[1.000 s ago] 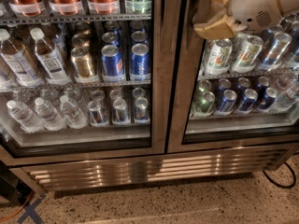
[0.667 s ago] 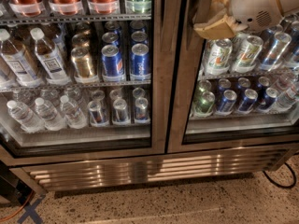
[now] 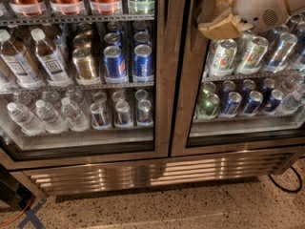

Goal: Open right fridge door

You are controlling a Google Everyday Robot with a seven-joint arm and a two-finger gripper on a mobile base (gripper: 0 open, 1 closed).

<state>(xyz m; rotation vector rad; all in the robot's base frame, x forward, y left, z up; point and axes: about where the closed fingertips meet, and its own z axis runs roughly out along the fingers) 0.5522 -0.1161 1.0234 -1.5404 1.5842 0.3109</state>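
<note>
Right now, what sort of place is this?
Probably an office break area or shop: a glass-door fridge stocked with cans and water bottles, on a speckled floor. The gripper is high in front of the right door, which looks shut.

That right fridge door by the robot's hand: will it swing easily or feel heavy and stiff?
Likely heavy: the right fridge door is a glass pane in wide steel framing. It should stay rigid, not flex. The smooth steel near the hand, at the door's upper left, looks slippery.
</note>
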